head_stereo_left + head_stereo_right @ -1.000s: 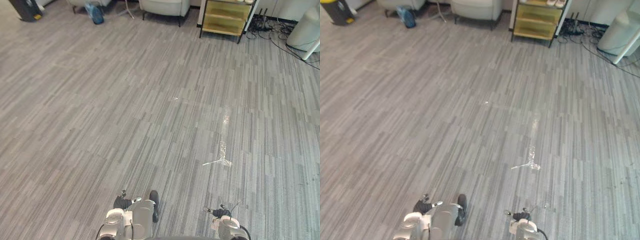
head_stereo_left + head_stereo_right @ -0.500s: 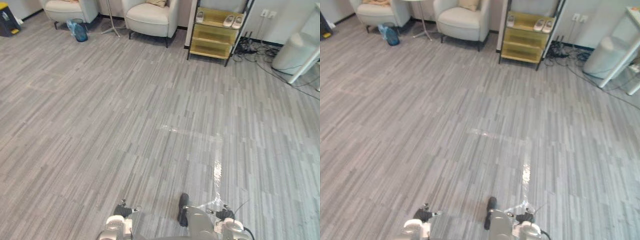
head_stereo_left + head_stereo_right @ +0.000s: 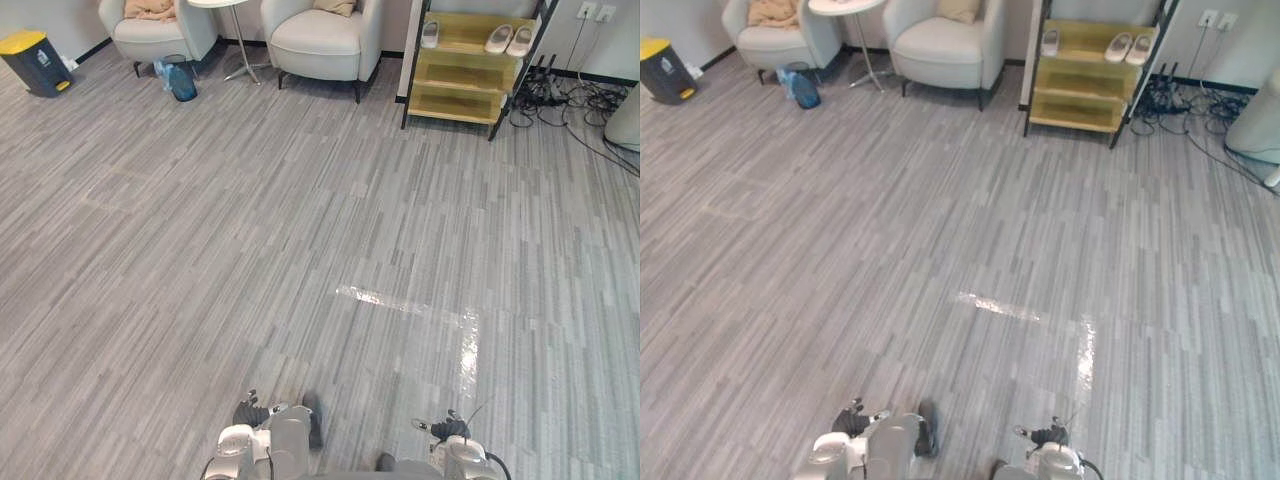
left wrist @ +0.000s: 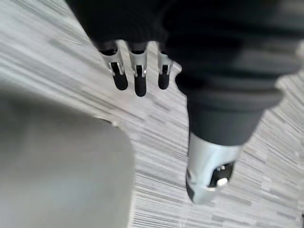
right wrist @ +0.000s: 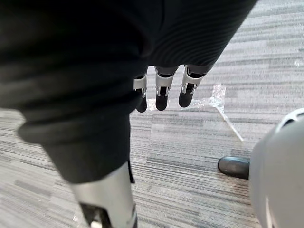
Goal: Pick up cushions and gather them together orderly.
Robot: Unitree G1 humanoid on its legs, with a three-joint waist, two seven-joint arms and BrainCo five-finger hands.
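Nearest, both hands hang low over the grey wood-grain plank floor (image 3: 250,250). The left hand (image 4: 137,71) has its fingers straight and relaxed with the thumb apart, holding nothing; the right hand (image 5: 161,90) hangs the same way, fingers loose and empty, over a strip of clear tape (image 5: 216,102) stuck to the boards.

The cushions lie far off, at about 11 to 12 o'clock in the head views. A tan cushion (image 3: 958,9) leans on the back of the cream armchair (image 3: 940,50) at 12 o'clock, and a peach-coloured soft bundle (image 3: 772,12), cushion or throw I cannot tell, lies on the second cream armchair (image 3: 765,40) at 11 o'clock. They are well apart, one per chair, so they do not lie gathered.

As I judge it, the step in hand is the walk across the floor. Doing it well means heading for one chair squarely, arriving facing the seat so both hands can take the cushion by its sides.

Between the chairs stands a small round white side table (image 3: 845,8) on a thin base, and a blue water bottle (image 3: 805,92) lies on the floor by the left chair; both crowd the approach. At 1 o'clock a yellow shoe shelf with white shoes (image 3: 1090,70), and loose black cables (image 3: 1185,100) beyond it, are best kept clear of. A black bin with a yellow lid (image 3: 662,70) sits at 10 o'clock.
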